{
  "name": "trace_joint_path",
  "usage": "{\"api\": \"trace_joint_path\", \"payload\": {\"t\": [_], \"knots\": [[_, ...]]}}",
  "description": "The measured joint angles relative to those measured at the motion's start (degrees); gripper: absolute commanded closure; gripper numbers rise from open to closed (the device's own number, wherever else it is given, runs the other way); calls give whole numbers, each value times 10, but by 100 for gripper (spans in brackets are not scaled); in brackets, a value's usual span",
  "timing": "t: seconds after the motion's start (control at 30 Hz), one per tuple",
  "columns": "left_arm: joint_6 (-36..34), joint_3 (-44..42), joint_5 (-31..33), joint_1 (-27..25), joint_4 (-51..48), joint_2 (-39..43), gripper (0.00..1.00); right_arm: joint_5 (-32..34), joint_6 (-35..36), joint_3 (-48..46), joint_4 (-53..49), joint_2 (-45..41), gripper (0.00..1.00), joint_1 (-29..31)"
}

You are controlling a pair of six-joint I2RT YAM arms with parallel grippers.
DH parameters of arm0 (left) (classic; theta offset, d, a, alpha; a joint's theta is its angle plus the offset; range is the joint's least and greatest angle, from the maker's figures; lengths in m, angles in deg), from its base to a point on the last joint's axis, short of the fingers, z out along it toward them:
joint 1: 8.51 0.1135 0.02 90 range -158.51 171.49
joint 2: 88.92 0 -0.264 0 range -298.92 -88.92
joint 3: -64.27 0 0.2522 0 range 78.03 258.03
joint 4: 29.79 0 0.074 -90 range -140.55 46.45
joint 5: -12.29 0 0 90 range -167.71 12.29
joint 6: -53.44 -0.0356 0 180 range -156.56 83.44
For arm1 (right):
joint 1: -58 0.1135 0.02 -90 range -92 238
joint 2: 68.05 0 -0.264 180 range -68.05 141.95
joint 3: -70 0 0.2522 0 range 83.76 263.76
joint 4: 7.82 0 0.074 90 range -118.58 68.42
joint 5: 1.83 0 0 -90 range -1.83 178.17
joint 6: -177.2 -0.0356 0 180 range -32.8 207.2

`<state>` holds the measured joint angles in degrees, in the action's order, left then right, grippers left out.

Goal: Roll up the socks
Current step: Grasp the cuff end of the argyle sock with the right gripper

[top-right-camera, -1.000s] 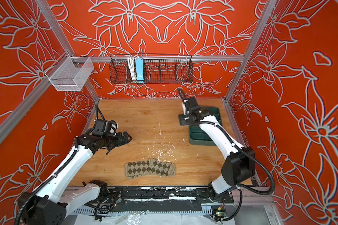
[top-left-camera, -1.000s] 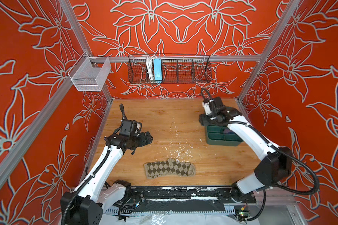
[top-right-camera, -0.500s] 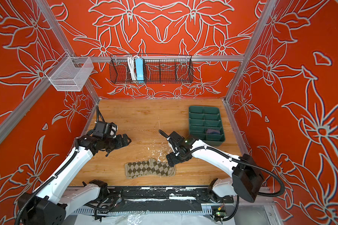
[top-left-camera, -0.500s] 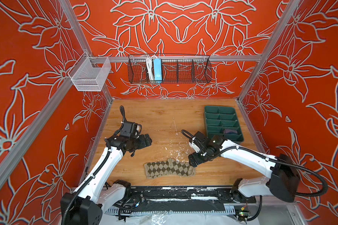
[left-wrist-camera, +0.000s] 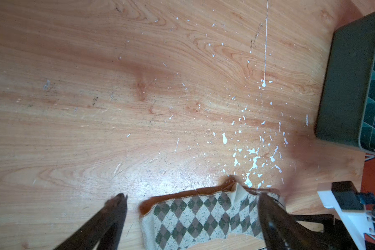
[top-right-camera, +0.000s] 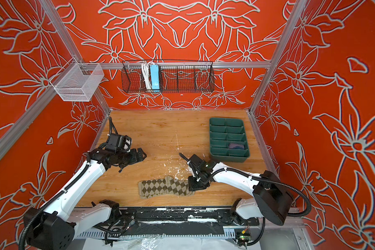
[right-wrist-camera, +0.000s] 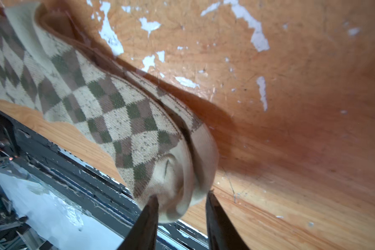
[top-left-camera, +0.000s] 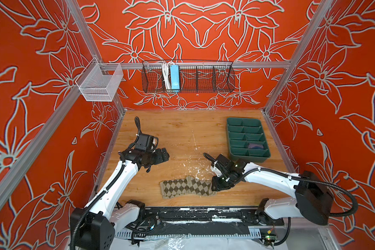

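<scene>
One purple sock (top-left-camera: 255, 146) in green tray (top-left-camera: 249, 158), argyle sock (top-left-camera: 186, 188) outside

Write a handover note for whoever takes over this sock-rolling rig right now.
Left gripper: jaws open, empty, hovering above the table, clear of both socks.
Right gripper: jaws open at the argyle sock's end nearest the tray, not gripping it yet; the rest lies flat by the front edge.
Purple sock: bundled in the green tray, right column, second row from the front.
Done: purple sock looks rolled and stowed.
Left: roll the argyle sock from the end nearest the tray, then probably put it in the tray.
</scene>
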<state>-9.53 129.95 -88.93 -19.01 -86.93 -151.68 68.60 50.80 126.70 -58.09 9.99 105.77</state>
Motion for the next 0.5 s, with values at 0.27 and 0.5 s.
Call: {"api": "trace_joint_path", "payload": {"t": [0.27,0.5], "knots": [[0,0,0,0,6,-3,6,2,-5,-5,17,41,74,0],[-2,0,2,0,7,-4,6,42,26,25,-12,75,93,0]]}}
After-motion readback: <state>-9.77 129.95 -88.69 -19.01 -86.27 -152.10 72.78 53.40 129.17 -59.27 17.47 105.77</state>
